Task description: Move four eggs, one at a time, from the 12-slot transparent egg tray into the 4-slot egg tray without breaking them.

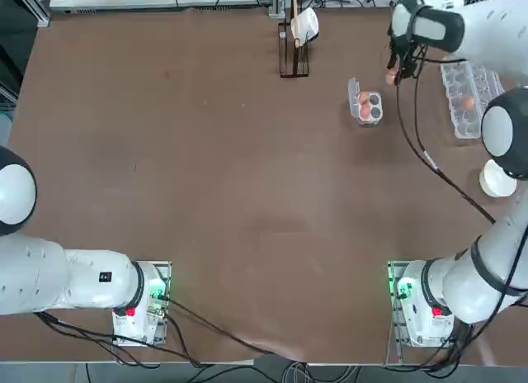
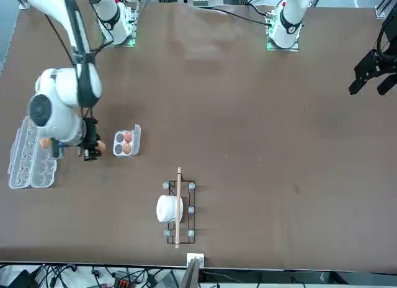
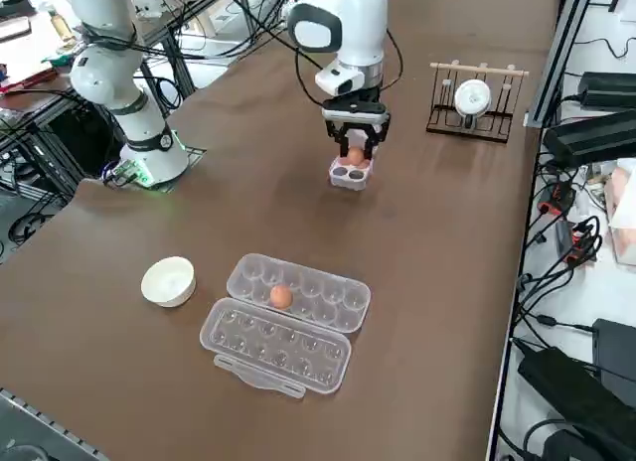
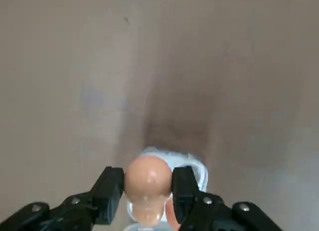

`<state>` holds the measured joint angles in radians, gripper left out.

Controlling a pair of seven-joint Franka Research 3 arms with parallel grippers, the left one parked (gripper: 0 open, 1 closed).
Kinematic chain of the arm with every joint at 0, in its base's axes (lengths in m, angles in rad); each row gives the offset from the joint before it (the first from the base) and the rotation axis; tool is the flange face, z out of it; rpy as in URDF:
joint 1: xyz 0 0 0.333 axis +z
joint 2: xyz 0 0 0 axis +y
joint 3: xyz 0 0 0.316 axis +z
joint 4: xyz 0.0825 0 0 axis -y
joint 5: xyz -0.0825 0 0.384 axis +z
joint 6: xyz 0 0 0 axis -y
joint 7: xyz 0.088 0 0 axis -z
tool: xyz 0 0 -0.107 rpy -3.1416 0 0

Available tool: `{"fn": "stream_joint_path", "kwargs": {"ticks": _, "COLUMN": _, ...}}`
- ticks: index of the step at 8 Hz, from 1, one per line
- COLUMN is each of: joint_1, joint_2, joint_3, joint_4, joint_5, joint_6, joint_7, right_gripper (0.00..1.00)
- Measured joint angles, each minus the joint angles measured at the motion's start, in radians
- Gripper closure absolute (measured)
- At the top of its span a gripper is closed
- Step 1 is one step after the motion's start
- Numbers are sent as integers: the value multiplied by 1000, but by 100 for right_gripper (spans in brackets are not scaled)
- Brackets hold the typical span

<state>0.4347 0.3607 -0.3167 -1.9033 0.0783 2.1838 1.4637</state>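
The right gripper (image 4: 148, 191) holds an egg (image 4: 148, 178) tight between its two black fingers (image 4: 110, 191). It hangs in the air just beside the small tray (image 1: 368, 107), not yet over an empty cup. Two eggs (image 2: 126, 143) already sit in the small tray, on one side. The other two cups look empty. One more egg (image 3: 281, 297) waits in the long tray (image 3: 288, 322), which lies open near a white bowl (image 3: 168, 280).

This is the third egg, I think, so the job is about half done.

The egg could crack if the fingers squeeze harder. It could also break if the arm comes down over a full cup and bumps an egg there. If the fingers let go too high, the egg drops and may split or bounce out. The small tray is light, so a poke on its rim could tip it.
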Motion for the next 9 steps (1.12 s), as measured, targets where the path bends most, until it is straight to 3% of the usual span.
{"fn": "stream_joint_path", "kwargs": {"ticks": 3, "joint_1": 49, "joint_2": 35, "joint_3": 0, "joint_4": -13, "joint_5": -59, "joint_6": 10, "joint_7": 117, "right_gripper": 43}}
{"fn": "stream_joint_path", "kwargs": {"ticks": 9, "joint_1": 67, "joint_2": 79, "joint_3": 0, "joint_4": -28, "joint_5": -69, "joint_6": 20, "joint_7": 158, "right_gripper": 43}}
